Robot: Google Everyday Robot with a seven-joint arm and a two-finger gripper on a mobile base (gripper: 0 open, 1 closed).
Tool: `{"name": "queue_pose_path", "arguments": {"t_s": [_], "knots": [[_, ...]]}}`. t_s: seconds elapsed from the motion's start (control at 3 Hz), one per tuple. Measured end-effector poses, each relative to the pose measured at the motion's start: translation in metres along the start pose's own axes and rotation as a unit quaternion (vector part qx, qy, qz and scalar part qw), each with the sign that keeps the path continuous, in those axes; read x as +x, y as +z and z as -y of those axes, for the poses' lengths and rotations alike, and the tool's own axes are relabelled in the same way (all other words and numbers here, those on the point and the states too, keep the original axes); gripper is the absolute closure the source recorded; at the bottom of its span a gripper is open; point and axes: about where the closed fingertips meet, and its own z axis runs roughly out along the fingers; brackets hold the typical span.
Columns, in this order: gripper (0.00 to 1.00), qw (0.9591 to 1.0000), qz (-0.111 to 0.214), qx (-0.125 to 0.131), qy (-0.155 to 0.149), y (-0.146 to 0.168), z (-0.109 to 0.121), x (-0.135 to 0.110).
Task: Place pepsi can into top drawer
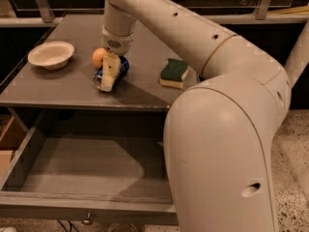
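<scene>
The pepsi can is blue with a silver end and lies on its side on the cabinet top, just right of an orange fruit. My gripper comes down from the arm above and is open around the can. One cream finger crosses the can's front; the other is hidden behind it. The top drawer is pulled open below the cabinet top and holds nothing. Its front panel and small knob are at the bottom edge.
A white bowl sits at the left of the cabinet top. A green and yellow sponge lies right of the can. My arm's large shell covers the drawer's right side. A cardboard box stands left of the drawer.
</scene>
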Motion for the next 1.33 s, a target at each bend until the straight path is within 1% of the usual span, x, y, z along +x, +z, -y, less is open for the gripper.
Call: {"name": "queue_pose_path", "arguments": {"t_s": [0.33,0.67,1.33], "knots": [[0.15,1.0000,0.000,0.000,0.000,0.0000,0.0000,0.0000],[0.40,1.0000,0.000,0.000,0.000,0.0001,0.0000,0.0000],[0.85,1.0000,0.000,0.000,0.000,0.0001,0.0000,0.0000]]}}
